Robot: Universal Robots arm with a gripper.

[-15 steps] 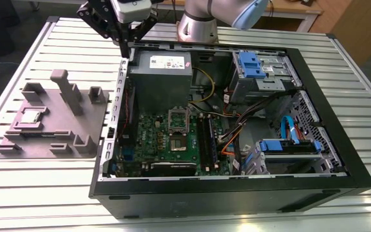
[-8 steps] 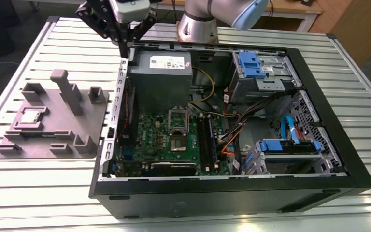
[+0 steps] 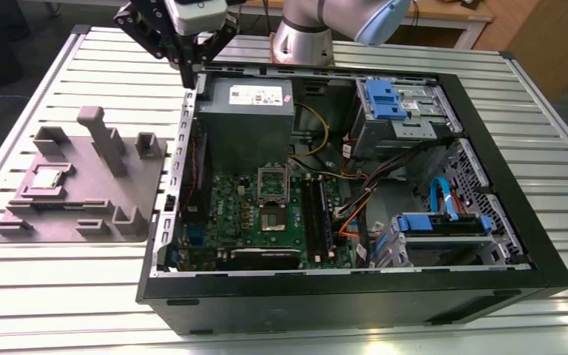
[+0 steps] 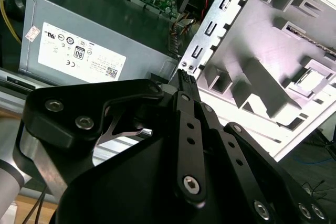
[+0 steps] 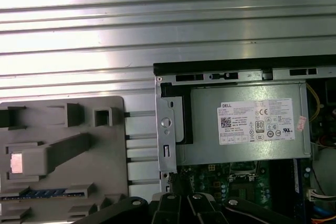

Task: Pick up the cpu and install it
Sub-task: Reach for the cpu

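**Gripper at case corner, cpu off on tray**

Exterior view: gripper [image 3: 191, 72] hangs above the computer case [image 3: 363, 303] corner by the power supply [image 3: 248, 122], fingertips together, nothing held. The cpu [image 3: 47, 178] lies in the grey tray [image 3: 151, 171], well apart, toward the exterior view's left.

Second wrist view: cpu [image 4: 313, 81] sits in the tray beyond the fingertips [image 4: 184, 77].

First wrist view: cpu [image 5: 17, 162] is seated in the tray, clear of the gripper.

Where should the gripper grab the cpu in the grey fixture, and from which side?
Pinch the cpu by two opposite edges, coming straight down from above. It lies flat, shiny top up, in a recess of the grey fixture, whose raised walls likely block a sideways approach.
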